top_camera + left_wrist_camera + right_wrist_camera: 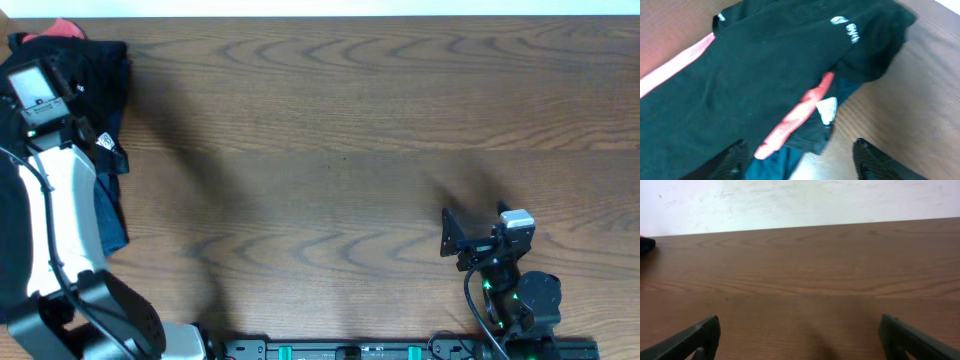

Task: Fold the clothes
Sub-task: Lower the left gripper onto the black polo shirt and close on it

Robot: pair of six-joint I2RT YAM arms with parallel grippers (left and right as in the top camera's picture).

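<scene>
The clothes lie in a pile at the table's far left corner. On top is a black shirt [100, 75] [740, 75] with small white logo prints [846, 29]. An orange-red garment [62, 27] shows as strips [795, 116] under the black fabric. A navy garment [110, 215] [782, 164] sticks out below. My left gripper [800, 159] hovers over the pile's edge, open. One finger is over the black shirt and the other over bare wood, and nothing is clamped between them. My right gripper [477, 225] [800, 335] stands open and empty, low over the table at the front right.
My left arm [50, 190] covers part of the pile from above. The wooden table [330, 140] ends at a white wall [800, 200] along the back. A white label [827, 110] hangs from the black shirt's hem.
</scene>
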